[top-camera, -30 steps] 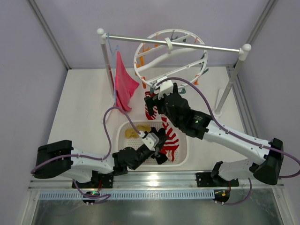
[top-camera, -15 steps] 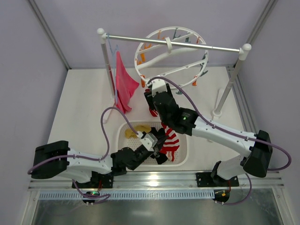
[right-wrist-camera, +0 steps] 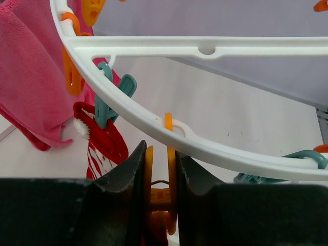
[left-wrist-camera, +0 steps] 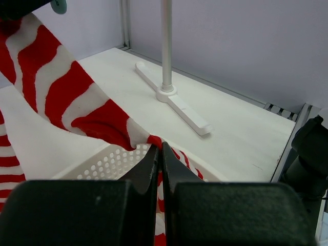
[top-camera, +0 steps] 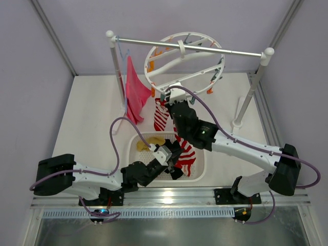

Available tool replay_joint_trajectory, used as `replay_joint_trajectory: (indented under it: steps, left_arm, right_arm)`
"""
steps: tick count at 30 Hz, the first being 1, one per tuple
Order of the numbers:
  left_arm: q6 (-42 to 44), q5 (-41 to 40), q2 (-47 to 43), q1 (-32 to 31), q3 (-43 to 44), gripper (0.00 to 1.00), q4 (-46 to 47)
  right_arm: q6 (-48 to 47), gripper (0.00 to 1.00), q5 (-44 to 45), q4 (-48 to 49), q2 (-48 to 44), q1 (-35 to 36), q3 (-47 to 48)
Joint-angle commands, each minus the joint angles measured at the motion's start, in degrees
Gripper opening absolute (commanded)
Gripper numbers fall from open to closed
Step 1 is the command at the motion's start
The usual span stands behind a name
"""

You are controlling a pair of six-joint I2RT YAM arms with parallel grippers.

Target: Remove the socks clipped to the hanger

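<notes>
The white round plastic hanger (right-wrist-camera: 266,46), a spoked ring carrying small orange and teal clips, hangs by its central hook from the metal rail of the white-posted rack (top-camera: 136,41). It is tilted, with its near rim dipped towards the arms. The right gripper (right-wrist-camera: 160,154) reaches up to that near rim. Its two dark fingers are pressed against both sides of an orange clip (right-wrist-camera: 159,197) that dangles from the ring, so the claw is nearly closed with only the clip between its jaws. Just to the left of it, a teal clip (right-wrist-camera: 105,102) pinches the red cuff of a hanging red-and-white striped sock (top-camera: 161,117). This sock's long axis is close to vertical, cuff up at the ring and foot pointing down towards the white perforated basket (left-wrist-camera: 102,163) below. The large magenta-pink cloth (top-camera: 134,92) hangs further left, beside the rack's left post and apart from the sock. The left gripper (left-wrist-camera: 160,154) sits low over the basket with its fingers fully together, and a fold of a second striped sock (left-wrist-camera: 77,102) is nipped between them. In the wrist view that sock stretches away from the fingertips up and to the left. From above it lies along the right half of the basket, running roughly front to back. A mustard-yellow sock (top-camera: 148,143) lies bunched at the basket's far-left corner, clear of both grippers.
</notes>
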Motion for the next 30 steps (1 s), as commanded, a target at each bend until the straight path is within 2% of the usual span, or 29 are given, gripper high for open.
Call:
replay_joint_trajectory:
  steps: [1,3,5,9,11,14,15,18,21,23,30]
  left_arm:
    - [1.1,-1.1,-0.8,-0.5,-0.3,0.0,2.5]
    - [1.1,-1.5,-0.9,-0.5,-0.6,0.0,2.4]
    - [1.1,-2.0,-1.2,-0.5,-0.9,0.0,2.4]
    - [0.9,-3.2,-0.9,-0.5,-1.7,0.0,2.7]
    - [1.0,-3.2,-0.2,-0.4,-1.6,0.0,2.9]
    - [0.9,-3.1,0.2,-0.5,-1.1,0.0,2.9]
    - [0.8,-3.0,0.2,-0.5,-1.1,0.0,2.9]
    - [0.7,-2.9,0.0,-0.5,-1.2,0.0,2.9]
    - [0.7,-2.7,-0.5,-0.5,-1.5,0.0,2.8]
    - [0.6,-2.5,-0.9,-0.4,-1.7,0.0,2.8]
    - [0.6,-2.5,-1.6,-0.5,-2.4,0.0,2.9]
  right_arm:
    - [-1.2,0.06,-0.1,8.0,-5.7,-0.2,-1.9]
    - [-0.9,0.16,-2.4,9.9,-7.5,-0.2,-4.3]
    - [-0.5,0.17,-3.8,11.8,-10.8,-0.3,-6.2]
    - [-0.2,0.1,-8.4,17.5,-16.8,-0.4,-12.7]
    - [0.2,0.1,-10.0,16.9,-18.3,-0.4,-13.2]
    - [0.6,0.21,-11.7,15.7,-18.5,-0.5,-13.0]
    - [0.7,0.35,-11.8,15.2,-18.2,-0.4,-12.8]
    - [0.7,0.64,-11.6,15.0,-17.5,-0.5,-12.3]
    - [0.5,0.73,-11.7,14.9,-17.0,-0.4,-12.0]
    - [0.5,0.75,-11.6,14.8,-16.7,-0.5,-11.8]
    - [1.0,0.77,-11.9,14.0,-17.2,-0.6,-11.7]
